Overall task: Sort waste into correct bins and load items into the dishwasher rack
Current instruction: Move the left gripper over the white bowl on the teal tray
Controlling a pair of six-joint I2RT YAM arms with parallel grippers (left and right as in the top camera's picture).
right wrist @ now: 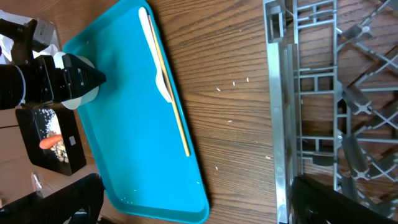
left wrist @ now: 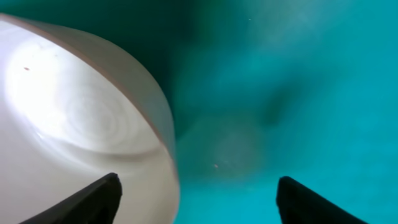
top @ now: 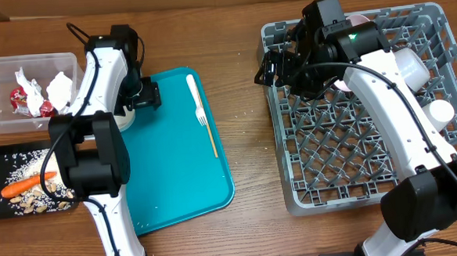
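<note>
The left jaws, parted, straddle the bowl rim on the tray, apparently to pinch its wall. The right jaws hang wide, empty, at the rack edge, out of the way.

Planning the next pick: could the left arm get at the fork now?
Probably yes: the fork lies bare on the tray, beside the open left gripper, with nothing between them.
</note>
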